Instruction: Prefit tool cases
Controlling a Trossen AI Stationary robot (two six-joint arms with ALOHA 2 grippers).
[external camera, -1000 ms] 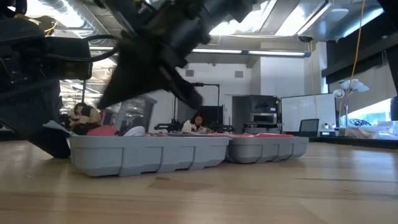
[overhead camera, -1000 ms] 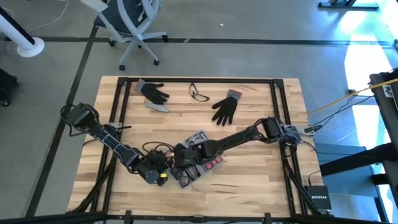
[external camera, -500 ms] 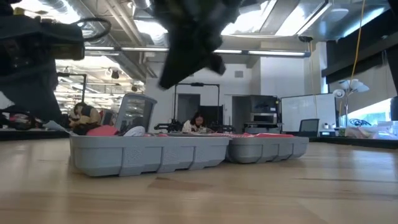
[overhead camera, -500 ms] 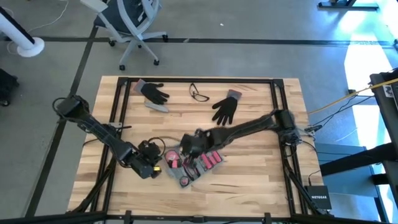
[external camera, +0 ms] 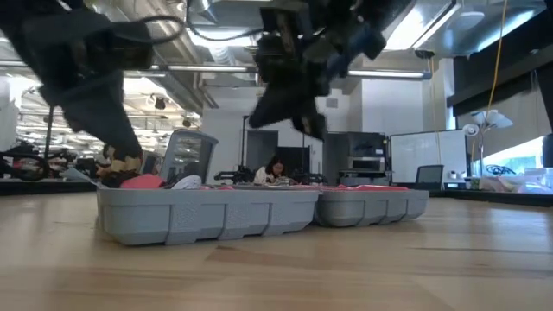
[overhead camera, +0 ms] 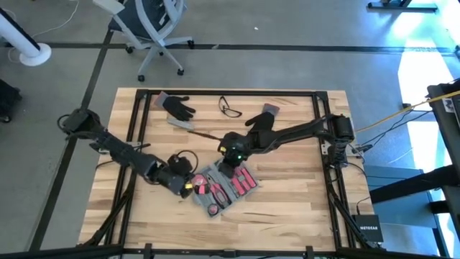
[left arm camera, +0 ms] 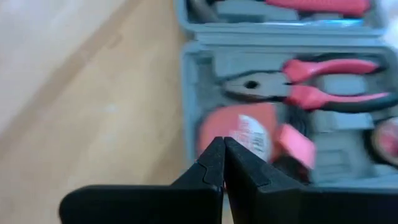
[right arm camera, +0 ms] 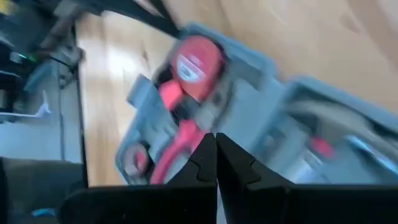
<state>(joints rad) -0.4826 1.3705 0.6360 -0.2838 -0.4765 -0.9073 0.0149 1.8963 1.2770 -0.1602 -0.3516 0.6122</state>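
Observation:
The blue-grey tool case [overhead camera: 224, 188] lies open flat on the wooden table, both halves resting on their backs, with pink and red tools in its recesses. The left wrist view shows its pliers [left arm camera: 311, 87] and a red tape measure [left arm camera: 239, 130]. My left gripper [overhead camera: 187, 187] hangs shut just off the case's left end, above the table [external camera: 121, 160]. My right gripper [overhead camera: 230, 160] is shut and raised over the case's far edge [external camera: 307, 125]. Neither gripper touches the case [right arm camera: 249, 118].
Two black gloves [overhead camera: 180, 106] [overhead camera: 260, 126], a pair of glasses [overhead camera: 230, 108] and a small grey bar [overhead camera: 182, 123] lie toward the far edge. My right arm's cable shows between them and the case. Black frame rails [overhead camera: 136, 137] run along the table's sides.
Both shut grippers have risen off the open case. My right gripper has drawn back toward the far right, uncovering the case's middle. My left gripper has lifted and shifted slightly toward the far edge, turning a little. The case has stayed where it was.

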